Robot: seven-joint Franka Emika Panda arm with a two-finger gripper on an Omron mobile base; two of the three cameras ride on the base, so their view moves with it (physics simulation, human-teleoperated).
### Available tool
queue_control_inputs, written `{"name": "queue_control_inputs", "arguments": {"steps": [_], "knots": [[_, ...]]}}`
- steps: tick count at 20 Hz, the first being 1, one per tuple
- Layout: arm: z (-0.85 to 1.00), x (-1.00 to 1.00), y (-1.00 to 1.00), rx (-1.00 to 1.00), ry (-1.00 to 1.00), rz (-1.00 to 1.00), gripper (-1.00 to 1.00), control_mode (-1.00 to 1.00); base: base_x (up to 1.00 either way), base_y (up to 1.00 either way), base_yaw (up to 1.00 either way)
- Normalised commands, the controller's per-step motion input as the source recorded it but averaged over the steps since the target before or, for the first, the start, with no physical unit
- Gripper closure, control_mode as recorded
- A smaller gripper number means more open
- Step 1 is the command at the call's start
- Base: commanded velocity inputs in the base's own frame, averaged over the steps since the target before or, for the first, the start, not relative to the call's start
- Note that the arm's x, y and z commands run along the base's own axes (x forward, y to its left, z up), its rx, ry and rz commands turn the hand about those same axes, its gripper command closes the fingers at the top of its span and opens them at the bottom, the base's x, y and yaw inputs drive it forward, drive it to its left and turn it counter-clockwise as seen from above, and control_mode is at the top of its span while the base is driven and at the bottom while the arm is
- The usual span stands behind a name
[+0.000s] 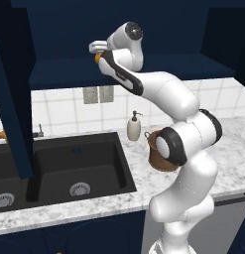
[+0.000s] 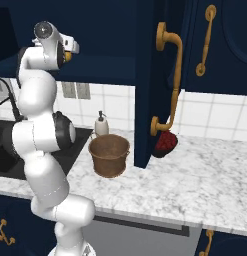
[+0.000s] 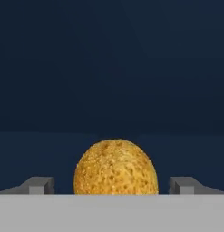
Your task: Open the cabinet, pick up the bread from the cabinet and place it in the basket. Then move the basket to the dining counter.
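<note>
The cabinet (image 1: 119, 72) stands open, and my arm reaches up onto its navy shelf. In the hand view the bread (image 3: 115, 167), a rounded orange-yellow lump, lies on the shelf right in front of my gripper (image 3: 115, 185). The gripper is open, one of its fingertips (image 3: 38, 185) on each side of the bread with a gap. From the base views the bread (image 1: 97, 58) (image 2: 69, 57) peeks out at the hand. The brown woven basket (image 2: 109, 155) sits on the marbled counter below, partly behind my arm (image 1: 154, 151). The dining counter is out of view.
An open cabinet door (image 2: 155, 75) with a gold handle hangs over the counter, and the other door (image 1: 12, 99) hangs at the left. A soap dispenser (image 1: 134, 126) stands to the right of the black sink (image 1: 74, 163). A red pot (image 2: 165, 143) sits behind the open door.
</note>
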Motion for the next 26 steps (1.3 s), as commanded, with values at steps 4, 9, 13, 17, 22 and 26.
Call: {"name": "queue_control_inputs", "arguments": {"steps": [4,9,13,17,22,26], "knots": [[-0.11,0.56,0.12,-0.04,0.07,0.0,-1.0,-1.0,0.0,0.0,0.0],[-0.26,0.28,0.11,-0.07,0.05,0.0,-1.0,-1.0,0.0,0.0,0.0],[-0.34,0.08,0.02,-0.07,0.03,0.01,-1.0,-1.0,0.0,0.0,0.0],[-0.51,-0.06,0.0,-0.06,0.01,0.02,-1.0,-1.0,0.0,0.0,0.0],[-0.49,-0.01,0.0,-0.04,0.0,0.02,-1.0,-1.0,0.0,0.0,0.0],[-0.42,0.27,0.0,-0.01,0.0,0.01,-1.0,-1.0,0.0,0.0,0.0]]}}
